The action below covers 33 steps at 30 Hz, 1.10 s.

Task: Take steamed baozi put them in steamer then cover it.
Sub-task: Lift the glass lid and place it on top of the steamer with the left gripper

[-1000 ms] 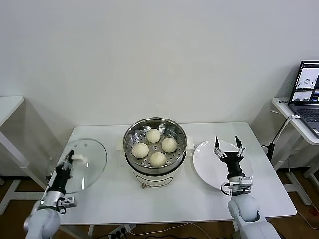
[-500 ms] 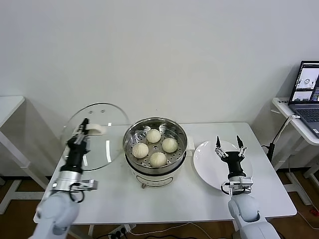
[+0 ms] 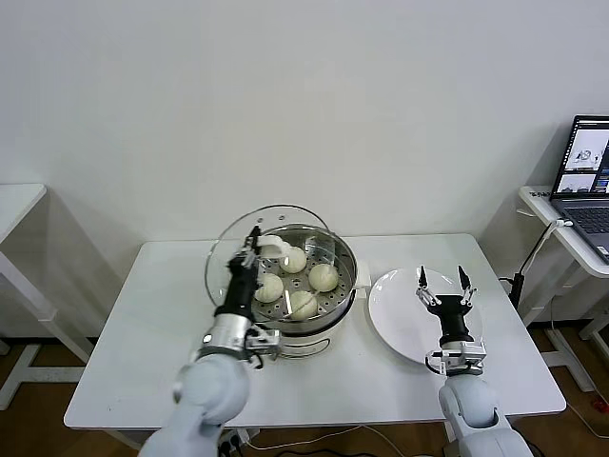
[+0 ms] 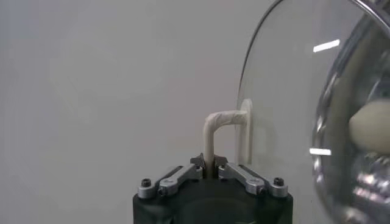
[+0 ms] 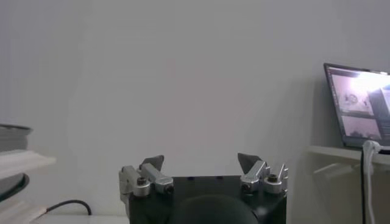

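The cover (image 3: pixel 271 255) is a round disc of clear glass with a thin metal rim, and its white bent-bar handle (image 4: pixel 220 131) juts from the centre. It is held up in the air, roughly level, at the 9 o'clock side of the steamer (image 3: pixel 297 286) and overlapping that side of the rim in the head view, not yet laid flat on it. The left tool (image 3: pixel 251 249) is clamped on the handle; the left wrist view shows both fingers pinched tight on the white bar, with the glass curving away just beyond.

Through the glass and past it sit four baozi (image 3: pixel 303 304), smooth cream-white rounds, on the steamer's perforated metal tray. The steamer is a shiny steel pot on a white base, with a white side handle at 3 o'clock, and it stands at the middle of the white counter (image 3: pixel 143 343).

At 3 o'clock from the steamer, just beside it, lies a flat white plate (image 3: pixel 400 319). The right tool (image 3: pixel 448 284) hovers over the plate with its dark fingers spread wide, holding nothing. At far 3 o'clock a laptop (image 3: pixel 589 181) sits on a side table.
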Available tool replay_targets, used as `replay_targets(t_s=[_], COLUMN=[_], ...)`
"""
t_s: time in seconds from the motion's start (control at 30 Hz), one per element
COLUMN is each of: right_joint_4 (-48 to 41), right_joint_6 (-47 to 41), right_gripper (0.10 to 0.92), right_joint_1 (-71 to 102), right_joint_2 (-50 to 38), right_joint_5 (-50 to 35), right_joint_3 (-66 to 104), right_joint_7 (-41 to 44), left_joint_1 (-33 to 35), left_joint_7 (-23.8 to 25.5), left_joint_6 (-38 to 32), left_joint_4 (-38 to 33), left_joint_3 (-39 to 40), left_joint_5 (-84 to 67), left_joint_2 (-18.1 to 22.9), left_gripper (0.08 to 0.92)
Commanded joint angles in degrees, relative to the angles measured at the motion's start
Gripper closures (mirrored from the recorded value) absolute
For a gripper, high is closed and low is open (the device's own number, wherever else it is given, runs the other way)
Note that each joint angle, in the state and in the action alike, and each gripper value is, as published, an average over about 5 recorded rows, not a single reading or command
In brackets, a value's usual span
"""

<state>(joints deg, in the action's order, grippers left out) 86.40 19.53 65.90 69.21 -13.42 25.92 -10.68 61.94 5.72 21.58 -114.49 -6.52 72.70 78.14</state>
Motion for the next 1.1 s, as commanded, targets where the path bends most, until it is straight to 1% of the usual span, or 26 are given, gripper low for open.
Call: replay_targets(t_s=[0.03, 0.17, 0.53, 1.1], right_joint_4=[-1.4, -1.6, -2.2, -2.8], right_joint_6=[0.2, 0.2, 0.2, 0.4], right_gripper=[0.203, 0.203, 0.203, 0.203], right_joint_1=[-0.1, -0.1, -0.4, -0.7], right_joint_2=[0.3, 0.4, 0.8, 1.2], right_joint_5=[0.2, 0.2, 0.5, 0.9], right_joint_3=[0.9, 0.9, 0.7, 0.1], right_joint_7=[0.2, 0.3, 0.5, 1.0], left_joint_1=[-7.2, -7.9, -7.9, -8.2], left_joint_7=[9.1, 9.9, 11.3, 11.1], left_joint_6=[6.7, 6.7, 6.2, 5.5], left_joint_4=[9.3, 11.3, 13.7, 15.6], left_joint_3=[8.2, 7.7, 6.6, 5.4], left_joint_5=[11.7, 14.1, 18.1, 20.0], left_joint_2=[8.2, 9.5, 10.8, 11.8], left_gripper=[0.812, 0.812, 0.812, 0.812])
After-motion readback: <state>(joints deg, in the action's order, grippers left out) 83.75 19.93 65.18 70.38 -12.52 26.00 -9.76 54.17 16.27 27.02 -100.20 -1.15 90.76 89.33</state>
